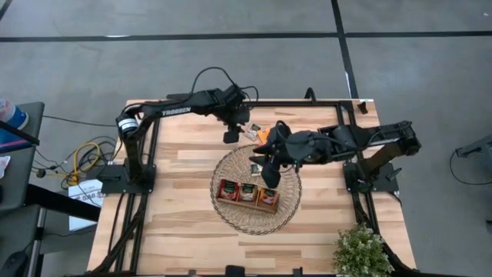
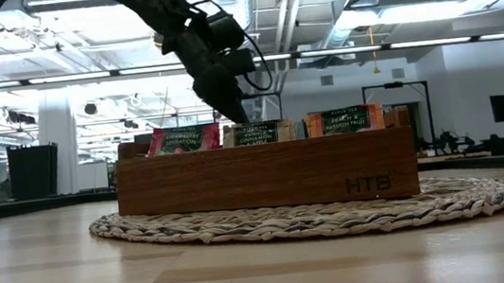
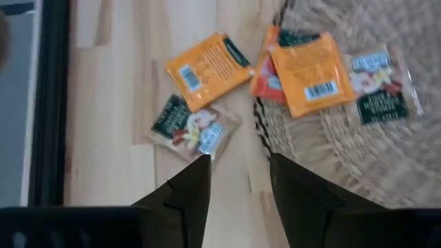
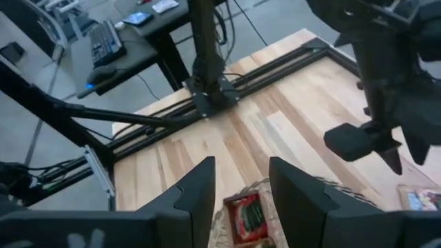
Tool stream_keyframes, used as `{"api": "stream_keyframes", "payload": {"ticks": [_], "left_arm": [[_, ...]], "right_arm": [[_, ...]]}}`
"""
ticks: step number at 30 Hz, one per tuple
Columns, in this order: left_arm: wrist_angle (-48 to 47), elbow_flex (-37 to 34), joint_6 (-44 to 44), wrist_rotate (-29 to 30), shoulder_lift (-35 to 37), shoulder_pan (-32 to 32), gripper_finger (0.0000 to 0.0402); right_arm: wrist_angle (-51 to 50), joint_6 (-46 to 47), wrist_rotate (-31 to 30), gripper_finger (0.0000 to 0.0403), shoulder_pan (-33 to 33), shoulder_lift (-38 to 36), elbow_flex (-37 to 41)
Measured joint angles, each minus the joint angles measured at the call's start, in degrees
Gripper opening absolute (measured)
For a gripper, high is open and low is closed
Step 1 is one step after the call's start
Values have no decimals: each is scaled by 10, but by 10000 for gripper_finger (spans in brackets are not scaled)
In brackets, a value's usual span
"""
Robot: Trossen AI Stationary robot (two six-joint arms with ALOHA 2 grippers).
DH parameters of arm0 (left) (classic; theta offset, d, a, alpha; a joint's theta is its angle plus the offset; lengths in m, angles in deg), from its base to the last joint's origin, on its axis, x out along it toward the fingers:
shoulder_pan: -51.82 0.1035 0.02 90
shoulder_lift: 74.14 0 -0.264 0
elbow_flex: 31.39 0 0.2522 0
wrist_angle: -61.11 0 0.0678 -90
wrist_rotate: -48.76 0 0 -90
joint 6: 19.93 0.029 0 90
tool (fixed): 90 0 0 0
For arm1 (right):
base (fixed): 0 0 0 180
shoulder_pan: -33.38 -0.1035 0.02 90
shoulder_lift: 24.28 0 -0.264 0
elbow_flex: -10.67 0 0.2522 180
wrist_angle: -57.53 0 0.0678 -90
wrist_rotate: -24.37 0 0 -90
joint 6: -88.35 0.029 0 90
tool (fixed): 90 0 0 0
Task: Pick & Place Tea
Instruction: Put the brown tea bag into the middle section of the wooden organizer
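Several loose tea sachets lie flat by the far rim of the round wicker mat (image 1: 231,165). An orange one (image 3: 207,69) and a pale one with a dark label (image 3: 189,127) rest on the wood. Another orange one (image 3: 306,69) overlaps a red one (image 3: 262,83) at the mat's edge. A pale one (image 3: 382,86) lies on the wicker. More sachets stand upright in the wooden tray (image 2: 265,173) on the mat. My left gripper (image 3: 240,179) hovers open above the table just beside the pale sachet. My right gripper (image 1: 269,178) hangs open high over the mat, nothing between its fingers.
The tray (image 1: 247,201) has three compartments holding red, pale and orange sachets. Black frame rails (image 1: 154,146) run along the table's left, far and right sides. A potted plant (image 1: 360,250) stands at the near right corner. Bare wood lies left of the mat.
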Motion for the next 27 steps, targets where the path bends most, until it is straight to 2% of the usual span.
{"api": "stream_keyframes", "payload": {"ticks": [4,8,11,15,21,27], "left_arm": [[1,1,-24,-18,5,14,131],[-43,0,-65,-29,11,17,116],[-74,0,-76,-53,34,10,96],[-82,0,-101,-54,83,-2,65],[-88,0,-157,-50,172,-20,34],[-106,0,-204,-20,248,-26,32]], "right_arm": [[-24,1,1,127,18,0,0],[-69,20,0,127,35,0,0],[-125,37,0,127,49,0,0],[-160,48,9,127,69,5,-1],[-177,25,93,138,119,24,-1],[-183,33,167,192,174,86,-1]]}}
